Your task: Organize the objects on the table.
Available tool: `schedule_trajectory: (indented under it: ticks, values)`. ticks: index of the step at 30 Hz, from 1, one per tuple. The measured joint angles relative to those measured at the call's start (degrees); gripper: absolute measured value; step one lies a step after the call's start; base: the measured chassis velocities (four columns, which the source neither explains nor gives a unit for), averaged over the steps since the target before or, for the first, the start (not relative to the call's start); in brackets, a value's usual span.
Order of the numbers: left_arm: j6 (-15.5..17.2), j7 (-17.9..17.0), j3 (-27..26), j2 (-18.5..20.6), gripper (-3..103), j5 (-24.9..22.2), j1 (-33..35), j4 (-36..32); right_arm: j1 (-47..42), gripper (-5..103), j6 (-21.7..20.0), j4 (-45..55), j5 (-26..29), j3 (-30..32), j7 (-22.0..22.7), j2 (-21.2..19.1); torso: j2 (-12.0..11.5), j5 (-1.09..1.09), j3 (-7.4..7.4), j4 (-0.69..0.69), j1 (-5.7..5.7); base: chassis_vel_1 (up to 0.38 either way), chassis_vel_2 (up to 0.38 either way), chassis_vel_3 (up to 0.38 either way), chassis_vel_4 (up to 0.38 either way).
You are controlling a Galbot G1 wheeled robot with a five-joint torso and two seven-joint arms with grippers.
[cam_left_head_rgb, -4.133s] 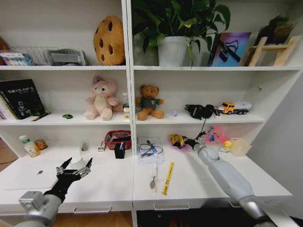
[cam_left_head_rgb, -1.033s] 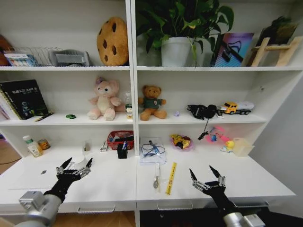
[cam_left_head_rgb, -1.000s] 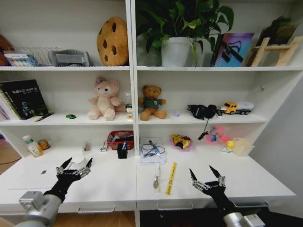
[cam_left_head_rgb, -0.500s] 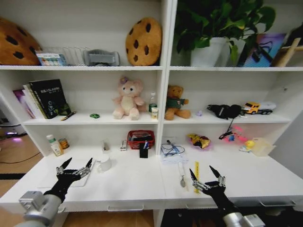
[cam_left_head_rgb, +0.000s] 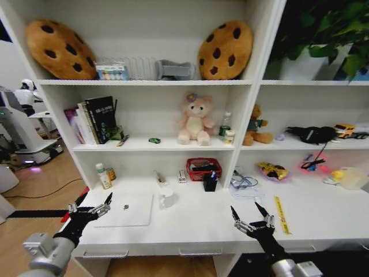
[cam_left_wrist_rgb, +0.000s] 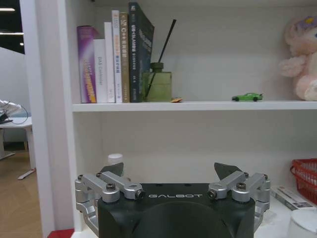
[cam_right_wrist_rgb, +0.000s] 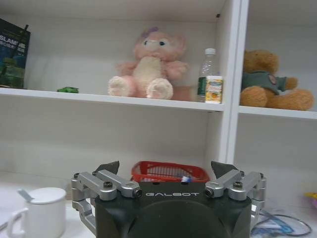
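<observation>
At the desk's front edge: both grippers hover low, well apart, each with nothing in it.
Left gripper (cam_left_head_rgb: 89,207): fingers spread wide, over the desk's left end, just left of the laptop.
Right gripper (cam_left_head_rgb: 252,221): fingers spread wide, over the desk's front, well right of the laptop.
Desk (cam_left_head_rgb: 196,225): long white top with front drawers below, joined to the tall white shelving.
Laptop (cam_left_head_rgb: 125,209): thin, silver, lid shut, lying flat on the desk near its left end.
Mug (cam_left_head_rgb: 166,198): white, standing just right of the laptop, something thin sticking up from it.
Yellow strip (cam_left_head_rgb: 281,214): lying flat on the desk, far right of the laptop, beyond the right gripper.
Pen holder (cam_left_head_rgb: 210,182): small and black, behind and right of the laptop, with a blue pen in it.
Red basket (cam_left_head_rgb: 202,168): at the back of the desk, just behind the pen holder.
Bottle (cam_left_head_rgb: 103,176): white with a white cap, behind the laptop at the desk's back left corner.
Green item (cam_left_head_rgb: 154,140): small and flat, on the shelf above the laptop, just left of the pink plush.
Pink plush (cam_left_head_rgb: 194,119): sitting upright on that same shelf.
</observation>
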Motion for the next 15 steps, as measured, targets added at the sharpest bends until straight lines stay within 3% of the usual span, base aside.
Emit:
schedule_trajectory:
  ticks: [2, 15]
  values:
    - [0.0, -0.04, 0.0, 0.0, 100, 0.0, 0.0, 0.01, -0.01, 100, 0.01, 0.01, 0.0, 0.0, -0.01, 0.0, 0.0, -0.12, 0.0, -0.01, 0.01, 0.212, 0.146, -0.154, -0.186]
    - [0.0, 0.02, 0.02, 0.0, 100, 0.0, 0.0, -0.01, -0.01, 100, 0.01, 0.0, 0.0, 0.04, 0.02, -0.01, -0.01, -0.05, 0.01, 0.01, 0.0, 0.033, 0.029, -0.035, -0.044]
